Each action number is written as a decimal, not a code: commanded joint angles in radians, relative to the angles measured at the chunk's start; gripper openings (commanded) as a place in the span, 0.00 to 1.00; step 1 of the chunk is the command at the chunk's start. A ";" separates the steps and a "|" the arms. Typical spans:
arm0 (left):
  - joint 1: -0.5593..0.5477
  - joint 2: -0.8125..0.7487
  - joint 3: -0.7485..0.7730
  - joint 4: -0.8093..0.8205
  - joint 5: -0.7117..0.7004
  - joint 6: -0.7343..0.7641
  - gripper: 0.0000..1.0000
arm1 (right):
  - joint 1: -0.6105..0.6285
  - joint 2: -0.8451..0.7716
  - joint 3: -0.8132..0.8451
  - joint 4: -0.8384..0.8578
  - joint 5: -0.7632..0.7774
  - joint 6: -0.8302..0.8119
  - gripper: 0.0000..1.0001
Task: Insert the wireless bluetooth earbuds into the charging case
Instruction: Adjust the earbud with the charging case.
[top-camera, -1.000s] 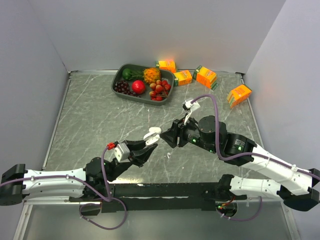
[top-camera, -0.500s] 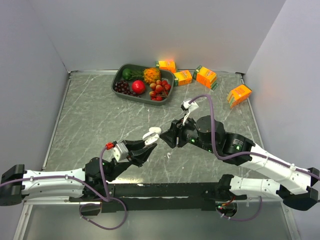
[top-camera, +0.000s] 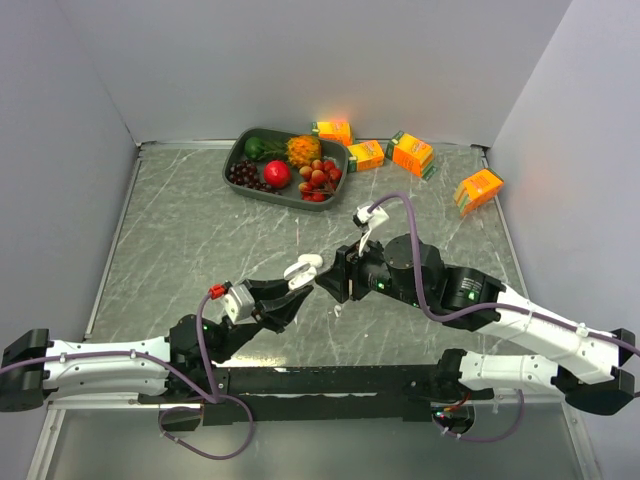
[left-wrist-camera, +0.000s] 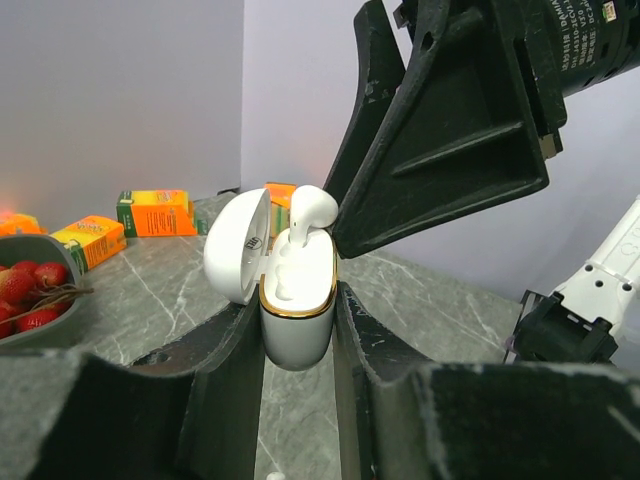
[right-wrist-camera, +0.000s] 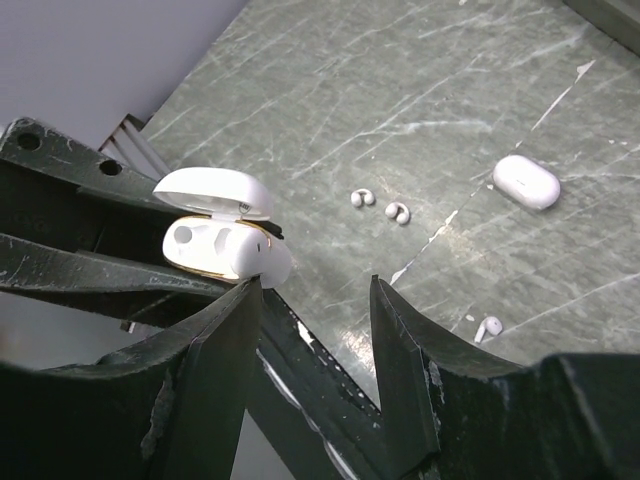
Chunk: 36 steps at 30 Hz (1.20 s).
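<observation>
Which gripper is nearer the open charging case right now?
Left. The left gripper grips the open charging case between its jaws; the right gripper hovers close beside the case's open top, jaws apart and empty.

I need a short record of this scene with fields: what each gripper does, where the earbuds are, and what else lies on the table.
Left gripper: fingers shut on the charging case, lid open
Right gripper: fingers open, nothing between them, close beside the case
In the case: one stemmed earbud, its head above the rim
On the table: two rounded earbuds, a second stemmed earbud, a closed white case
Far end: fruit tray, four orange cartons
</observation>
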<state>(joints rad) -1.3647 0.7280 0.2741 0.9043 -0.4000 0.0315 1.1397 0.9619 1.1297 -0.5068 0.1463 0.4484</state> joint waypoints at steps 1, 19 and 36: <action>-0.002 -0.001 0.007 0.005 -0.002 -0.015 0.01 | 0.017 0.000 0.073 0.016 0.024 -0.005 0.55; -0.004 -0.019 -0.003 -0.004 0.003 -0.024 0.01 | 0.012 0.012 0.091 -0.042 0.119 -0.040 0.57; -0.002 -0.030 -0.001 -0.027 0.004 -0.024 0.01 | -0.003 0.015 0.097 -0.045 0.147 -0.027 0.59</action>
<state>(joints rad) -1.3647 0.7147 0.2657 0.8635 -0.3985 0.0147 1.1446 1.0092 1.1854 -0.5617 0.2729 0.4210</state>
